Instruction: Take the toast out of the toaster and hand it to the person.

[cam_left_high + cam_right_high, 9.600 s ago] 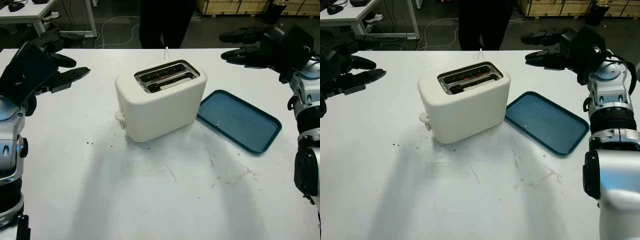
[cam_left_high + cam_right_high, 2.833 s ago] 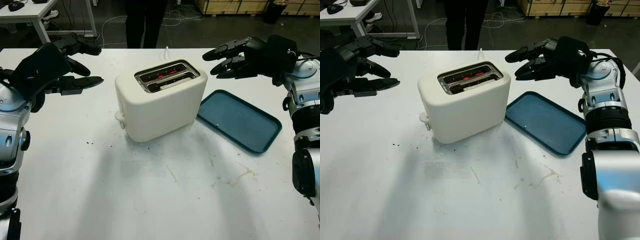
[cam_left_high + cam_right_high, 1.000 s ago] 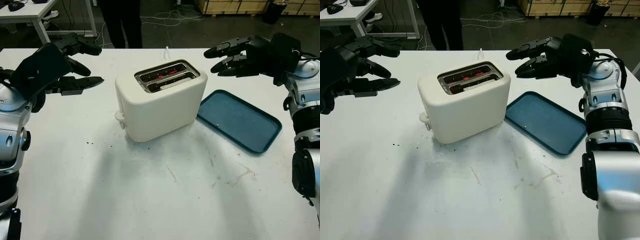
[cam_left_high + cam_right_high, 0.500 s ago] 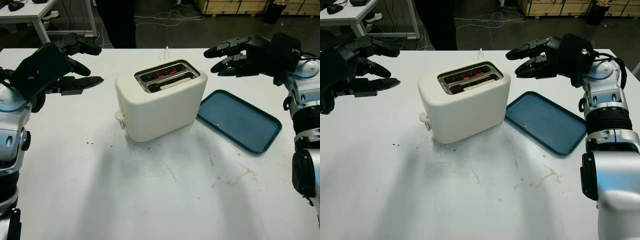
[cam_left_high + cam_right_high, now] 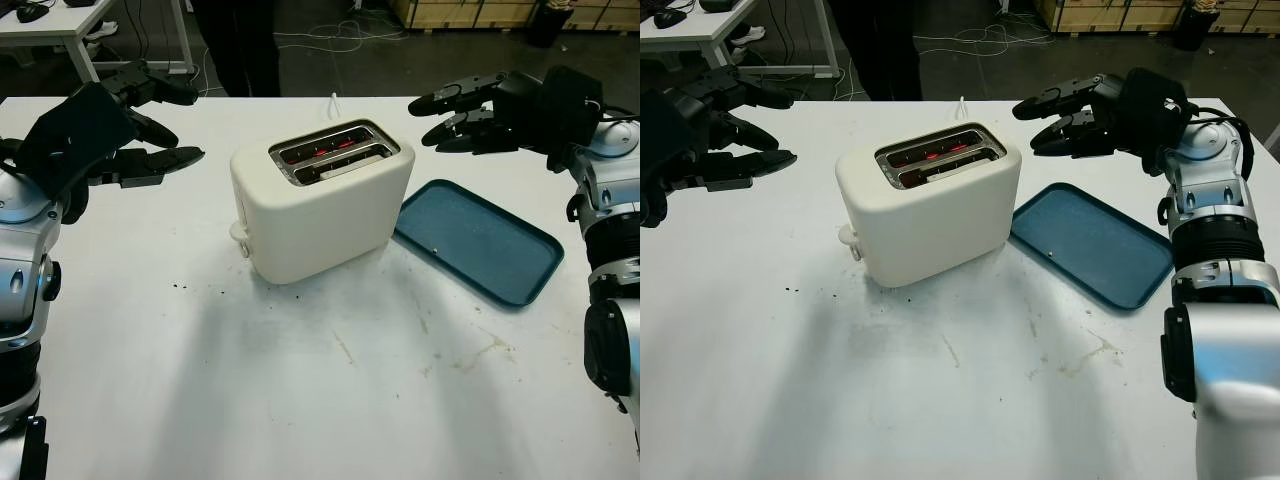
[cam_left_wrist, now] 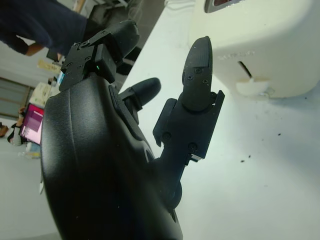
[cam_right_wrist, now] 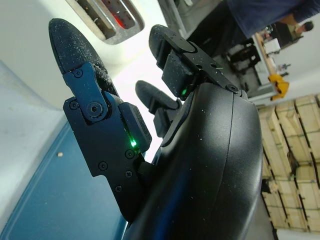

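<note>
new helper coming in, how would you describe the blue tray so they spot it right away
On the white table, find the cream toaster in the middle. The blue tray lies flat right beside it, on the side of the robot's right hand, which hovers open above the table. It is the only dark blue, low-rimmed rectangle there.

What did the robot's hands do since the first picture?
Both open hands came in toward the toaster: the left hand on its left, the right hand above the blue tray. The slots now glow red. Toaster and tray stayed put; nothing grasped.
</note>
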`<state>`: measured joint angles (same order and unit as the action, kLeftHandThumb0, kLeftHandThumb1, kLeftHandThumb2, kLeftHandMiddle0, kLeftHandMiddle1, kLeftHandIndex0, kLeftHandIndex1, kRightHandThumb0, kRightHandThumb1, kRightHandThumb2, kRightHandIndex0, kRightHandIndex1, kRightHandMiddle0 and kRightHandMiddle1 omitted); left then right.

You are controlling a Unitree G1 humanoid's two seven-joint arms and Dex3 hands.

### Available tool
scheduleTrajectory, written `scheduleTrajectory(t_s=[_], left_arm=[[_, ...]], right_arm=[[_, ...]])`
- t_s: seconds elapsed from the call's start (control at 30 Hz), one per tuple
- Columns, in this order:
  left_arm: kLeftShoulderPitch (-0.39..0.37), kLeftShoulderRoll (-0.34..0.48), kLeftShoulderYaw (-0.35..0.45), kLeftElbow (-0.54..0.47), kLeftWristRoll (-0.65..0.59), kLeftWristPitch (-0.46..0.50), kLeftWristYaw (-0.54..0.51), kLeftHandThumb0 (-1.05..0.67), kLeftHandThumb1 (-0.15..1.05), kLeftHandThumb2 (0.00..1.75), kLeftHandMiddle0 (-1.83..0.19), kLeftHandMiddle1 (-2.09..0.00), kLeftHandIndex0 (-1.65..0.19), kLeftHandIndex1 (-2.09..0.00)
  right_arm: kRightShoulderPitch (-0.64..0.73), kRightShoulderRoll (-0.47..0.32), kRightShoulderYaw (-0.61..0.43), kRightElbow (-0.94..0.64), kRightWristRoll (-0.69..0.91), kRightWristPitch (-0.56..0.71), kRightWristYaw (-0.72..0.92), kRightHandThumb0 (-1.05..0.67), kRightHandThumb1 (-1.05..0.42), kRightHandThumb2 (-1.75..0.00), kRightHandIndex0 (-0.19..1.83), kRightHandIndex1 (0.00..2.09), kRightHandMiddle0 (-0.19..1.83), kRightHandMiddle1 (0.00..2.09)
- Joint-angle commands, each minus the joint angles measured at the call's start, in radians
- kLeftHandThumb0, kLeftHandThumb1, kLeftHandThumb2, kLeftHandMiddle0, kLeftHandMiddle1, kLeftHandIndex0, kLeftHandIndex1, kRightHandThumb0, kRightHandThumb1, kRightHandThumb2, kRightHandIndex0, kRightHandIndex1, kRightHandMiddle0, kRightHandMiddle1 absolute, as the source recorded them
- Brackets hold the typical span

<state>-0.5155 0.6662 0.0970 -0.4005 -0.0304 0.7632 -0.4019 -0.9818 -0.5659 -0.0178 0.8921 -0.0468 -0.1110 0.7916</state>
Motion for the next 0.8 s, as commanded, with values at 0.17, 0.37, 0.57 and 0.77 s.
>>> scheduleTrajectory(t_s=[0.17, 0.37, 0.57, 0.77], left_arm=[[0.013, 0.008, 0.007, -0.018, 0.016, -0.013, 0.014, -0.38, 0.77, 0.35, 0.00, -1.31, -0.04, -0.95], [0.020, 0.004, 0.017, -0.042, 0.010, 0.012, 0.021, -0.38, 0.79, 0.33, 0.00, -1.24, -0.01, -0.92], [0.034, 0.005, 0.035, -0.062, -0.001, 0.033, 0.019, -0.34, 0.82, 0.29, 0.00, -1.06, 0.00, -0.82], [0.051, 0.006, 0.045, -0.073, -0.001, 0.030, 0.016, -0.35, 0.84, 0.27, 0.00, -0.96, 0.00, -0.76]], right_arm=[[0.013, 0.002, -0.005, -0.008, 0.010, -0.010, -0.030, -0.84, -0.77, -0.01, 0.42, 0.68, 0.71, 0.00], [0.031, 0.006, -0.019, -0.008, 0.028, -0.013, -0.039, -0.84, -0.77, 0.00, 0.41, 0.65, 0.68, 0.00], [0.059, 0.006, -0.036, -0.019, 0.046, -0.020, -0.058, -0.86, -0.79, -0.01, 0.38, 0.66, 0.65, 0.00], [0.078, -0.001, -0.041, -0.037, 0.052, -0.020, -0.062, -0.86, -0.81, -0.01, 0.34, 0.63, 0.60, 0.00]])
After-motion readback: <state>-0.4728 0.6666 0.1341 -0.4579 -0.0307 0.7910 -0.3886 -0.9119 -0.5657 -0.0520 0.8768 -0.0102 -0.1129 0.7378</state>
